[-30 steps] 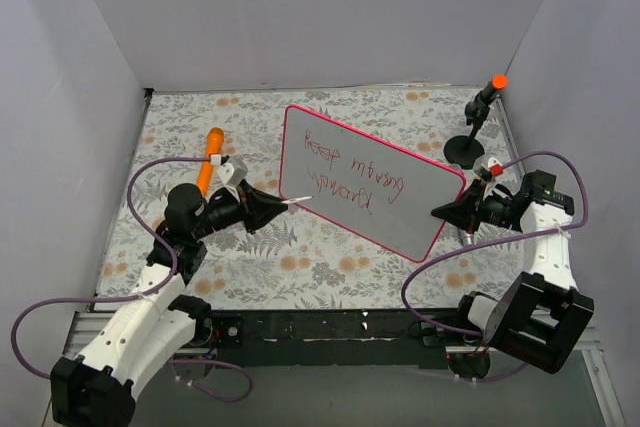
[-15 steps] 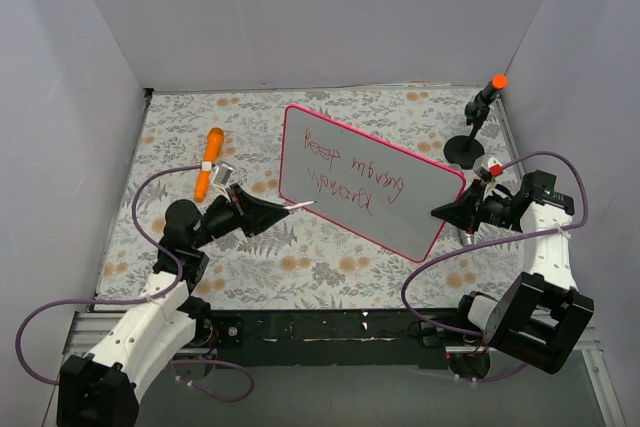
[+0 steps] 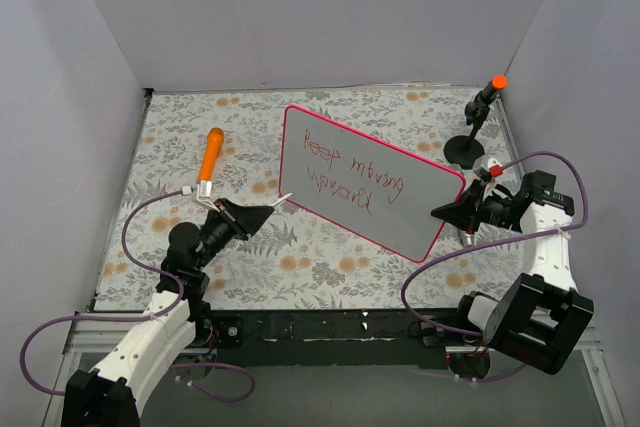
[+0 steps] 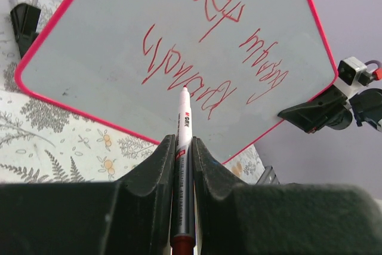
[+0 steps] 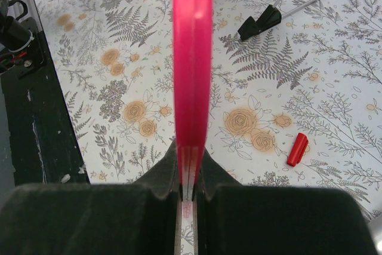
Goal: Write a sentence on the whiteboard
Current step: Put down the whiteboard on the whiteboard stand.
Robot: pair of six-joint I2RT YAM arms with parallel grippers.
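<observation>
The whiteboard (image 3: 390,172) with its pink-red frame stands tilted in mid table; it also shows in the left wrist view (image 4: 107,52). The sentence (image 3: 350,182) is on it in two red handwritten lines, seen closer in the left wrist view (image 4: 203,58). My left gripper (image 3: 268,210) is shut on a marker pen (image 4: 182,147), whose tip points at the board's handwriting, a little off it. My right gripper (image 3: 442,211) is shut on the whiteboard's right edge (image 5: 192,58), seen edge-on.
An orange-handled tool (image 3: 210,159) lies on the flowered cloth at the left. A black stand with an orange top (image 3: 478,117) is at the back right. A red pen cap (image 5: 297,148) lies on the cloth under the board. Black board feet (image 5: 262,21) show behind.
My left arm has drawn back toward the near left, bringing the marker tip to the board's lower left corner in the top view. The right gripper and board have not moved.
</observation>
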